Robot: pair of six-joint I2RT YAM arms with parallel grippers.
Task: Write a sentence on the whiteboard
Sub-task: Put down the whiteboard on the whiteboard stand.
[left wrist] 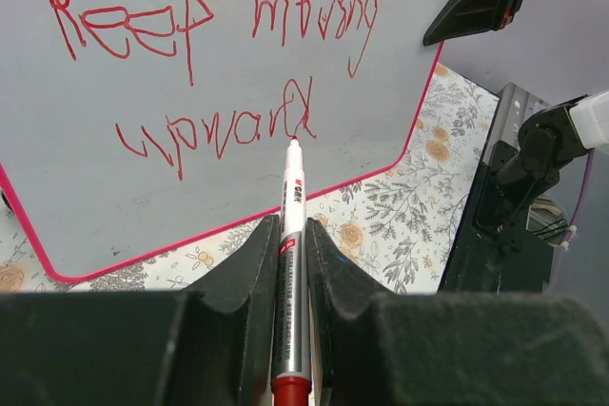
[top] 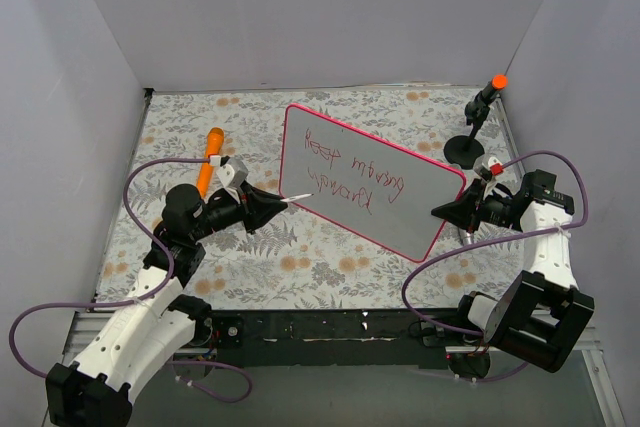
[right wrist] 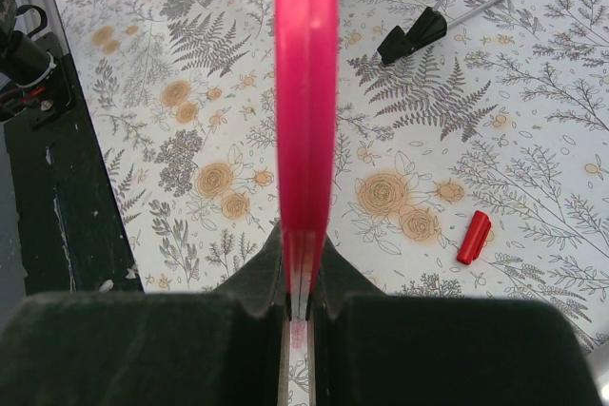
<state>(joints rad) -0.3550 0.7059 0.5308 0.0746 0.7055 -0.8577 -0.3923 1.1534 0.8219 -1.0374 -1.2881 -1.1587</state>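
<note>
The whiteboard (top: 415, 212) is tilted above the floral cloth (top: 300, 267), its right edge clamped between the closed fingers of the right gripper (top: 450, 210). The left gripper (left wrist: 290, 240) is closed on a marker (left wrist: 293, 206), its tip away from the last letter of the sentence (left wrist: 214, 73), "Keep moving upward", written in two red lines. A red cap (right wrist: 473, 237) lies on the cloth

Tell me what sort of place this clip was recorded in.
Probably a lab recording booth: plain grey walls box in a table under a floral cloth. The left gripper holds a marker, and the right gripper grips the edge of the whiteboard.
</note>
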